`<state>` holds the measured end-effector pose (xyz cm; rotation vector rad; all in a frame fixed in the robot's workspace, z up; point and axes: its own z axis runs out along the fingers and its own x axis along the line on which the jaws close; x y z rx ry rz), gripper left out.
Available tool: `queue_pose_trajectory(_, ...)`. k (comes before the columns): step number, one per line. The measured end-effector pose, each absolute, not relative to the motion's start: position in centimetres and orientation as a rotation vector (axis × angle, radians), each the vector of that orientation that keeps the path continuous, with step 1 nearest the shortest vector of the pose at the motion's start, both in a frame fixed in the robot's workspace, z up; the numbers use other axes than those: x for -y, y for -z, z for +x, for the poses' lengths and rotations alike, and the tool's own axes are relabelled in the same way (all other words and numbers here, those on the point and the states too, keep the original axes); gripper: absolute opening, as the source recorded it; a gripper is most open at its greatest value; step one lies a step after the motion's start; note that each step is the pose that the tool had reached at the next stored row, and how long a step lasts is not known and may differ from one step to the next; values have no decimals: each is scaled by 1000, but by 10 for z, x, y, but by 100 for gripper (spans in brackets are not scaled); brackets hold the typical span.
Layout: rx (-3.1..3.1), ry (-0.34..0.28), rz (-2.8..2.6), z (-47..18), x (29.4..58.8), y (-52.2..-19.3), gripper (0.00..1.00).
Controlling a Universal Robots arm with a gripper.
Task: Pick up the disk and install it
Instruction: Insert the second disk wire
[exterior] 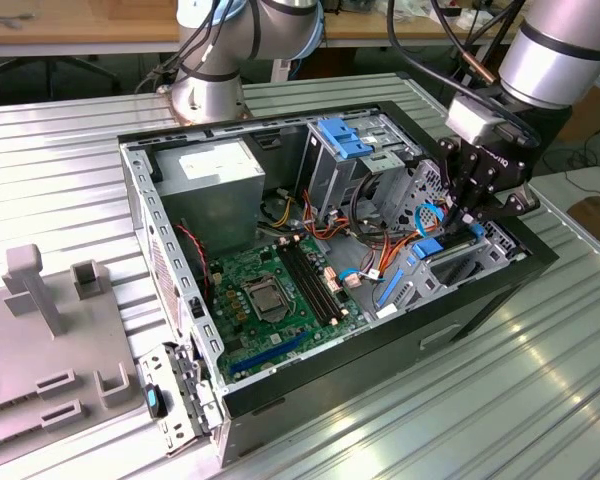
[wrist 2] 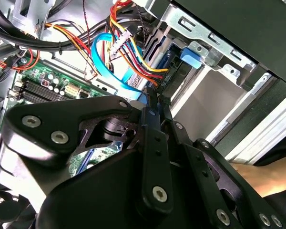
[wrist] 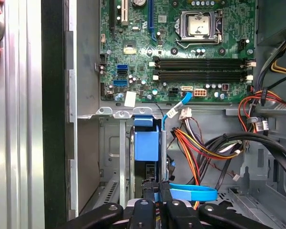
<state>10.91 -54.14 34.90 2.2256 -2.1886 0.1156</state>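
My tool [wrist: 157, 191] is pinched narrow on the disk's [wrist: 147, 145] blue edge, disk standing on edge in the bay beyond. I judge it heavy, stiff, shock-sensitive; grip the frame. Farther: motherboard [wrist: 176, 47].

Little print can be read. White lettering on the black gripper body [exterior: 487, 160] in the exterior view partly reads "ROBOTIQ"; the white label on the grey metal power-supply box [exterior: 212, 163] is too small to make out.
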Motion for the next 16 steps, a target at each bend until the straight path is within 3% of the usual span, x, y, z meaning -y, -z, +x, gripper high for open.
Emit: queue_pose_trajectory(16,2190,-116,2224,110,541,-348,16)
